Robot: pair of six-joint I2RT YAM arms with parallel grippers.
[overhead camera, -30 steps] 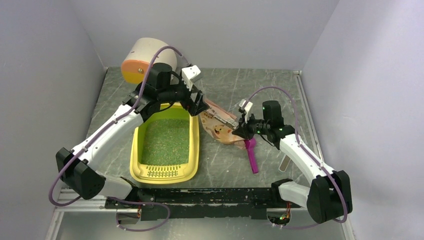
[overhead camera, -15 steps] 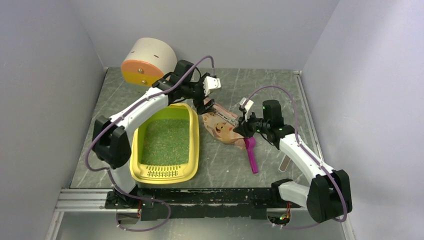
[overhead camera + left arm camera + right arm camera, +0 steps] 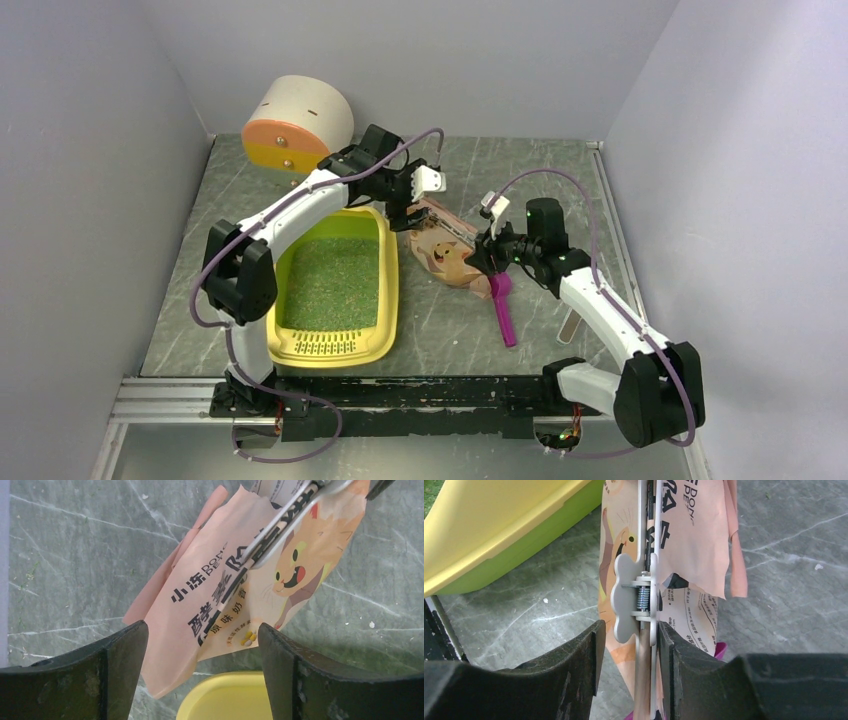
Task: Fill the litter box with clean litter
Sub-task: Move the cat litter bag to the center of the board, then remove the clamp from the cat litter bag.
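Looking down from above finds the litter box (image 3: 330, 358) on the marbled table (image 3: 530, 170), grille end toward the arm bases, with the clean litter (image 3: 333, 283) spread as a green speckled layer over its floor. Places a pink-beige printed bag (image 3: 445, 262) upright on the table just right of the litter box's far right corner, close against the yellow rim. Shows a long metal clip (image 3: 644, 595) clamped along the bag.

Puts the left gripper (image 3: 408, 215) above the bag's far end, just beyond that same corner, jaws spread wide with nothing between them. Sees below its fingers (image 3: 75, 675), in the left wrist view, the bag, the clip, the table and a sliver of the litter box's rim.

Sets the right gripper (image 3: 482, 252) at the bag's other end, further right of the litter box, fingers (image 3: 574, 670) straddling the clip's handles very closely. Cannot tell whether pressing them or merely flanking them.

Notes a magenta scoop (image 3: 505, 315) lying right of the litter box, beside the bag's near edge, and a white cylinder with an orange end (image 3: 300, 120) behind the litter box's far left corner.
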